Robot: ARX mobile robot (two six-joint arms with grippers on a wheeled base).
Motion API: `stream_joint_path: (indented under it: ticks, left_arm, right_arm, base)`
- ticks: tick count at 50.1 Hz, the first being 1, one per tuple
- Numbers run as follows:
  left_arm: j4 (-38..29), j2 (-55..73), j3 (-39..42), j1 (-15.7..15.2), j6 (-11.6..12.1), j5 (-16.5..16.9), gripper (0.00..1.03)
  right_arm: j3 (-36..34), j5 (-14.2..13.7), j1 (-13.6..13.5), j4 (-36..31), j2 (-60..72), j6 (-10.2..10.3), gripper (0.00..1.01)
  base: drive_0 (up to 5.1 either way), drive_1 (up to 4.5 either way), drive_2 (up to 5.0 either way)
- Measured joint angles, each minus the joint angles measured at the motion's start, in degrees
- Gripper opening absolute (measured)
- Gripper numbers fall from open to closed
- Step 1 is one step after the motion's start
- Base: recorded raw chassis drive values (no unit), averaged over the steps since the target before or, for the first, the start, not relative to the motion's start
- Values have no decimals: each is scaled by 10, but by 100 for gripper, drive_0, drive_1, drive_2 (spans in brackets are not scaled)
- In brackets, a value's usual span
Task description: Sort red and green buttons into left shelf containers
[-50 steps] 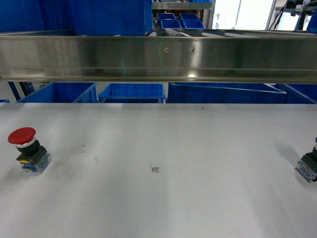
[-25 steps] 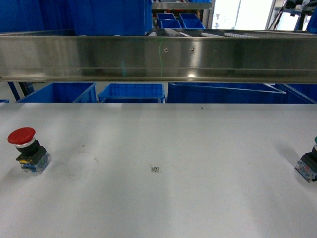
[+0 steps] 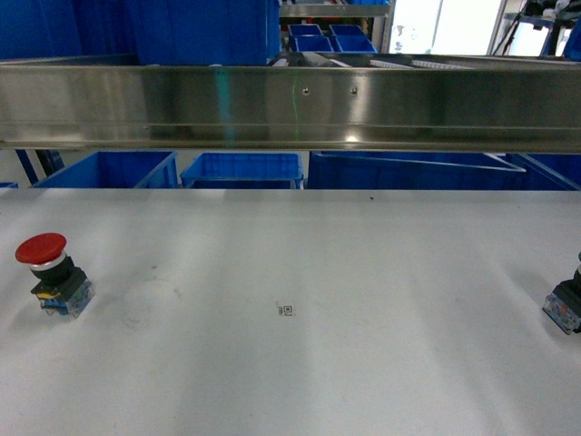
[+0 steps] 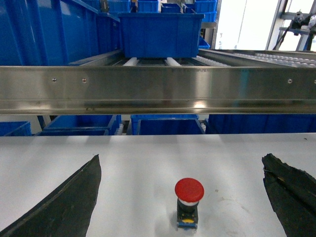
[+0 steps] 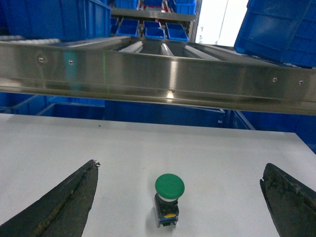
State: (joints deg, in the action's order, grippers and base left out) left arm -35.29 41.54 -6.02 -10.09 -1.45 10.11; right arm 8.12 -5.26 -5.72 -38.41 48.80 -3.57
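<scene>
The red button (image 3: 52,273) stands upright near the left edge of the white surface (image 3: 290,363), and the green button (image 3: 565,304) sits at the far right edge of the head view, cut off so only its dark collar and clear base show there. Wide bare room lies between them, marked only by a small printed tag (image 3: 286,310) near the middle. The left end effector (image 4: 180,197) has its fingers (image 4: 64,202) spread wide apart, the red button between them and touching neither. The right end effector (image 5: 177,202) is likewise spread, with the green button centred between its fingers (image 5: 59,205). Beyond the far edge runs a steel rail (image 3: 290,104), with blue bins (image 3: 241,170) below it, probably on a lower shelf.
</scene>
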Motion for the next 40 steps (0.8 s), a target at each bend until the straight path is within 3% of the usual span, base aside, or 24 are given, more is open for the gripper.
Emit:
stream_joint_path:
  ticks: [5, 14, 22, 27, 40]
  left_arm:
    - [-31, 80, -34, 18, 4, -10, 98]
    - [-23, 201, -94, 61, 11, -22, 98]
    - [-31, 261, -160, 90, 23, -37, 98]
    - [-10, 294, -204, 104, 31, -52, 98]
    - [35, 341, -254, 128, 29, -96, 98]
  right_arm:
    - [36, 18, 18, -14, 78, -1, 98]
    - [99, 55, 43, 4, 202, -10, 98]
    - [174, 83, 50, 28, 273, -11, 98]
    - [230, 111, 54, 78, 308, -12, 98]
    - [317, 151, 63, 175, 382, -34, 98]
  base:
    - [0, 0, 0]
    - [0, 0, 0]
    - [0, 0, 0]
    - [0, 0, 0]
    - [0, 0, 0]
